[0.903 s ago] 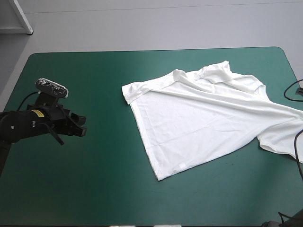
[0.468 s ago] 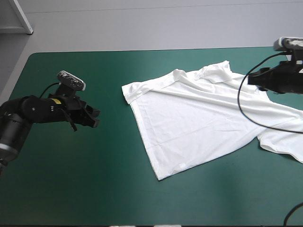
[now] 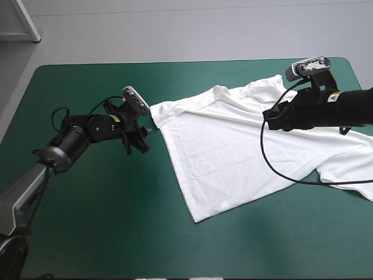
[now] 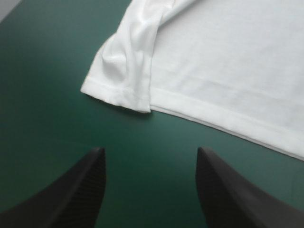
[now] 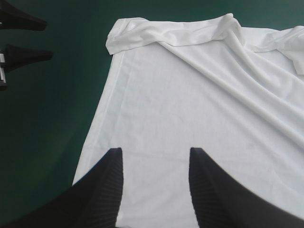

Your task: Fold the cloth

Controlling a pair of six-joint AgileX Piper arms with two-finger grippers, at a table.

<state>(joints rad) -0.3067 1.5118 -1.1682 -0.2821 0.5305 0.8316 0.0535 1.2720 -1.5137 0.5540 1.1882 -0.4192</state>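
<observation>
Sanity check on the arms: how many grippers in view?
2. Left gripper, open, over the bare cover beside the T-shirt's left corner. Right gripper, open, above the T-shirt's right half. None looks hidden.

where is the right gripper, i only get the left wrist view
observer: the right gripper is over the shirt, on its side nearer the table's right edge, fingers open
operator: is the shirt flat
observer: mostly spread, but a long fold runs across its far part
operator: and the sleeve i can't see
observer: the other sleeve lies spread out toward the table's right edge
</observation>
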